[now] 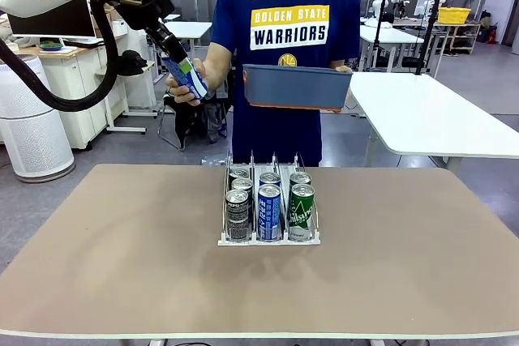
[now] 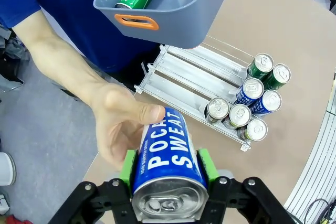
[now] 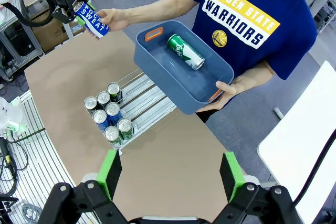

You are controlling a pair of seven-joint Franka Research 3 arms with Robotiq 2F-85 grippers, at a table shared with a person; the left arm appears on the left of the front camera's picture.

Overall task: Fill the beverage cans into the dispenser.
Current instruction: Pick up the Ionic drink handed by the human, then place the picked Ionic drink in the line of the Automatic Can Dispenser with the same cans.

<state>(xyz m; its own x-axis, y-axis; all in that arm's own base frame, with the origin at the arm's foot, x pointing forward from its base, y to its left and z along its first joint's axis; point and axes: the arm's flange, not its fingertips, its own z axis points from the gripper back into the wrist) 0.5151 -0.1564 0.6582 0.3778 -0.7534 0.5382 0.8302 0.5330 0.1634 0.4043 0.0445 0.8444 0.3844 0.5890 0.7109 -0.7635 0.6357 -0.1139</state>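
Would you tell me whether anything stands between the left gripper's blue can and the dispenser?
Yes: the person's hand wraps the blue can, and their tub hangs high near the dispenser's far end.

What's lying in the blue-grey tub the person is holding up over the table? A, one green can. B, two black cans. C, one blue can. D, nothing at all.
A: a single green can lies on its side on the floor of the tub.
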